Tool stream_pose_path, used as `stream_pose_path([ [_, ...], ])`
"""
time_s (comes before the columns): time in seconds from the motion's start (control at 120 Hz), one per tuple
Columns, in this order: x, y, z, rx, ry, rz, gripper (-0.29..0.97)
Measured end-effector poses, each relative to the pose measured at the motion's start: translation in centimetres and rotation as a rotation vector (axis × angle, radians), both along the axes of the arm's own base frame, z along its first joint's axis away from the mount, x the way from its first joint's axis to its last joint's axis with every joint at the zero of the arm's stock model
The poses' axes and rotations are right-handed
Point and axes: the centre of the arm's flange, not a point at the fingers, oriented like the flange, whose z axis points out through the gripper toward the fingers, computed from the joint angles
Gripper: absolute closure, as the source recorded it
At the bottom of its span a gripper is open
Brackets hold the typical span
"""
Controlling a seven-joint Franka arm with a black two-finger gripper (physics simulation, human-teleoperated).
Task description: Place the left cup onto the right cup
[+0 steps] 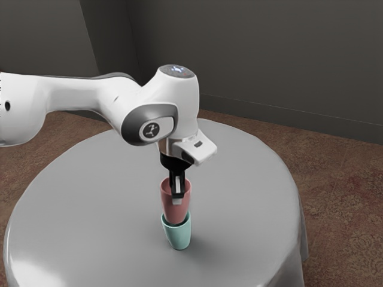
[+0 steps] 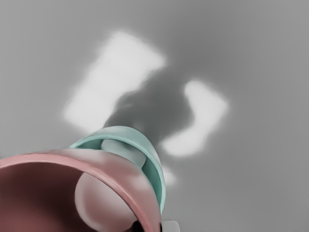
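Note:
A pink cup (image 1: 175, 208) stands upright with its base nested in the mouth of a teal cup (image 1: 178, 235), near the front of the round grey table (image 1: 90, 197). My gripper (image 1: 177, 186) comes straight down onto the pink cup's rim and is shut on its wall, with one finger on the outside. In the wrist view the pink cup (image 2: 123, 180) looms close under my hand, and the teal cup's rim (image 2: 153, 159) shows just beyond it.
The table top (image 2: 251, 58) is bare grey around the two cups, with bright reflections on it. Its edge drops to a brown carpet (image 1: 341, 197) on the exterior view's right. Dark walls stand behind.

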Motion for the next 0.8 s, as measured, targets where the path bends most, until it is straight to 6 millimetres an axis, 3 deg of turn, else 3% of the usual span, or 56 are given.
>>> stream_pose_path([
  [0.608, 0.3, -0.6, -2.3, 0.039, 0.015, 0.011, 0.78],
  [0.8, 0.2, -0.6, -1.9, 0.034, 0.011, 0.013, 0.37],
])
